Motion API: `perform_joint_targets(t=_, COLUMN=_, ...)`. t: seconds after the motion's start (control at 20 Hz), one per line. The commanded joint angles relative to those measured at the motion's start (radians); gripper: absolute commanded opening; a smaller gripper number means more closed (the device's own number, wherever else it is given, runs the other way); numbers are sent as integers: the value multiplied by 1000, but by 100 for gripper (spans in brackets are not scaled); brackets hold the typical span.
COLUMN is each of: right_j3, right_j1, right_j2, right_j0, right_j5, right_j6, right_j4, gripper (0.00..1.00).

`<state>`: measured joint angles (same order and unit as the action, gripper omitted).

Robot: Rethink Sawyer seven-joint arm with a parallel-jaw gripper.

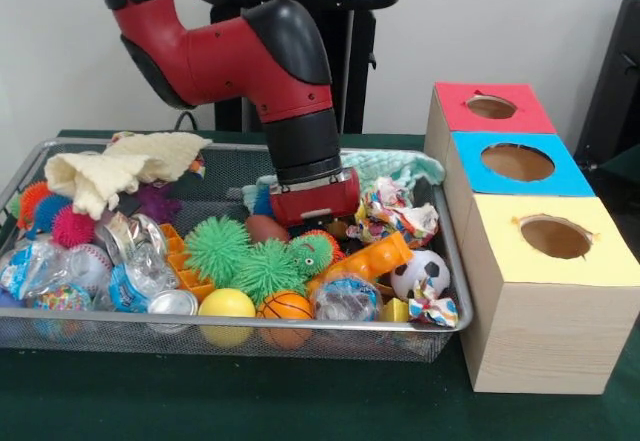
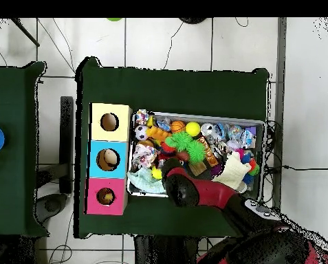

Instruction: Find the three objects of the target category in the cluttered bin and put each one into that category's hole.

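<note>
The silver wire-mesh bin (image 1: pixel 440 326) (image 2: pixel 264 125) is full of toys. Near its front rim lie an orange ball with black lines (image 1: pixel 288 306) (image 2: pixel 178 126) and a plain yellow ball (image 1: pixel 227 303) (image 2: pixel 192 128). A black-and-white soccer ball (image 1: pixel 420 272) (image 2: pixel 140 132) sits at the bin's end nearest the boxes. My gripper (image 1: pixel 317 227) (image 2: pixel 170 167) is lowered into the clutter at mid-bin, beside a brown ball (image 1: pixel 264 229); its tips are buried. The red-topped box (image 1: pixel 455 111) (image 2: pixel 92 197) with its round hole (image 1: pixel 491 107) (image 2: pixel 106 196) stands at the far end of the box row.
A blue-topped box (image 1: pixel 470 166) (image 2: pixel 92 159) and a yellow-topped box (image 1: pixel 500 251) (image 2: pixel 94 122) complete the row. Green spiky balls (image 1: pixel 240 256), a cream cloth (image 1: pixel 110 171), an orange plastic piece (image 1: pixel 375 258), a baseball (image 1: pixel 90 259) and wrapped items crowd the bin.
</note>
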<state>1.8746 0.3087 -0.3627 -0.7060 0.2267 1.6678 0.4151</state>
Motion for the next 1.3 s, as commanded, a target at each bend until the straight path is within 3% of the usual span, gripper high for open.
perform_joint_targets(t=0.05, right_j3=-490, right_j1=-91, right_j2=233, right_j0=-42, right_j5=-497, right_j6=-90, right_j4=-113, gripper=100)
perform_joint_targets(t=0.1, right_j3=-525, right_j1=-103, right_j2=254, right_j0=-25, right_j5=-595, right_j6=-103, right_j4=-119, gripper=100)
perform_joint_targets(t=0.15, right_j3=-592, right_j1=-126, right_j2=299, right_j0=12, right_j5=-770, right_j6=-120, right_j4=-127, gripper=100)
perform_joint_targets(t=0.35, right_j3=-732, right_j1=-166, right_j2=380, right_j0=80, right_j5=-1032, right_j6=-123, right_j4=-26, gripper=100)
perform_joint_targets(t=0.55, right_j3=-839, right_j1=-189, right_j2=394, right_j0=104, right_j5=-1260, right_j6=-83, right_j4=97, gripper=100)
perform_joint_targets(t=0.8, right_j3=-881, right_j1=-177, right_j2=356, right_j0=88, right_j5=-1414, right_j6=-80, right_j4=181, gripper=100)
perform_joint_targets(t=1.05, right_j3=-933, right_j1=-146, right_j2=355, right_j0=97, right_j5=-1646, right_j6=-98, right_j4=231, gripper=100)
perform_joint_targets(t=1.3, right_j3=-955, right_j1=-117, right_j2=336, right_j0=72, right_j5=-1697, right_j6=-113, right_j4=247, gripper=100)
